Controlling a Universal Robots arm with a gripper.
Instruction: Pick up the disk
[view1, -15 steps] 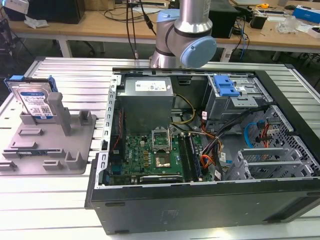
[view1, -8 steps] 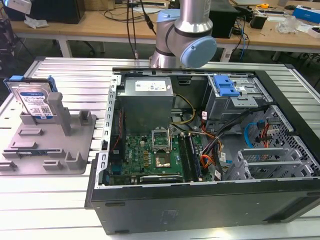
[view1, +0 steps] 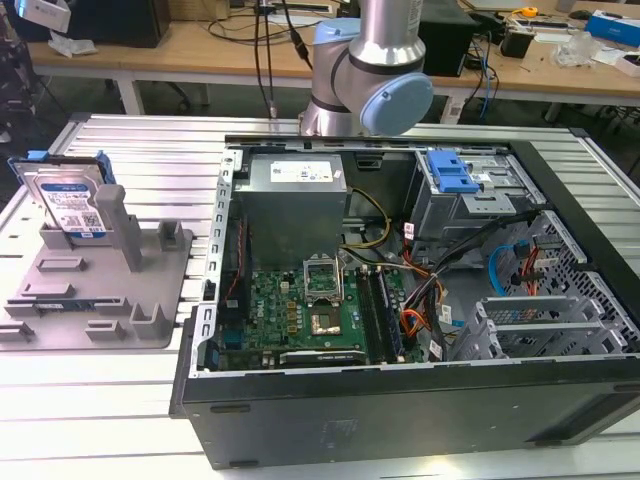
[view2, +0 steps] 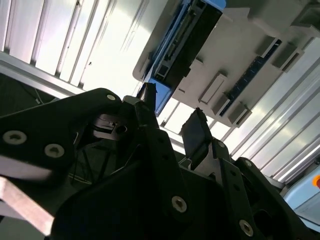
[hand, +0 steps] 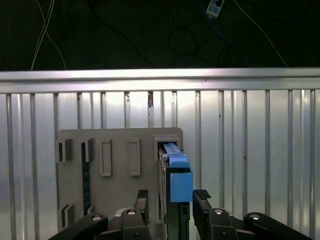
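My gripper (hand: 172, 194) hangs spread, holding nothing; ahead of my fingertips the disk (hand: 180, 175) stands on edge in the grey fixture plate (hand: 117, 187).

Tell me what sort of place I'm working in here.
Probably a computer assembly or repair lab: an open desktop PC case with its motherboard exposed, a grey fixture plate holding the disk, and cluttered workbenches behind.

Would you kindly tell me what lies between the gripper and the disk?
Nothing. In the first wrist view the open gripper hangs over the upright disk, which shows unobstructed between its jaws.
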